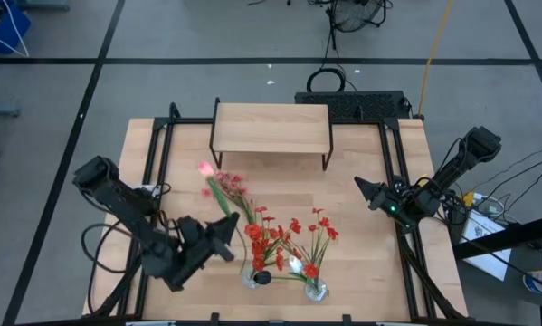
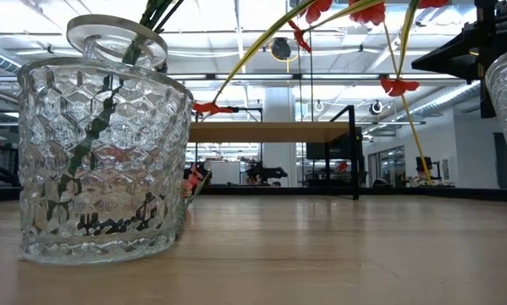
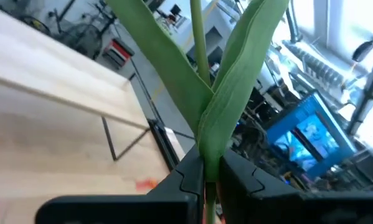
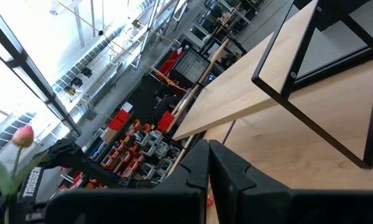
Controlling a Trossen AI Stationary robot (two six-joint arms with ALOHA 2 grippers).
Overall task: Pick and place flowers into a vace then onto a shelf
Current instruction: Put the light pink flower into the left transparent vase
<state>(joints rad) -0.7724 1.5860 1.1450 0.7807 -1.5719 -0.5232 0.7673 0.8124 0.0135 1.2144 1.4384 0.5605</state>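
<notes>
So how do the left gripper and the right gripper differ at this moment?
The left gripper is shut on a green flower stem with a pink blossom; the right gripper is shut and holds nothing. The left gripper is beside the vases near the table's front; the right gripper waits at the table's right edge, away from the flowers. Both point toward the table's middle.

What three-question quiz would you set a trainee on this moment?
1. True or false: a vase already stands on the shelf.
2. What is the left gripper doing? A: clamping a green flower stem. B: gripping a vase. C: hanging open, empty.
3. How many glass vases stand on the table?
Key: 1 false; 2 A; 3 two.
</notes>
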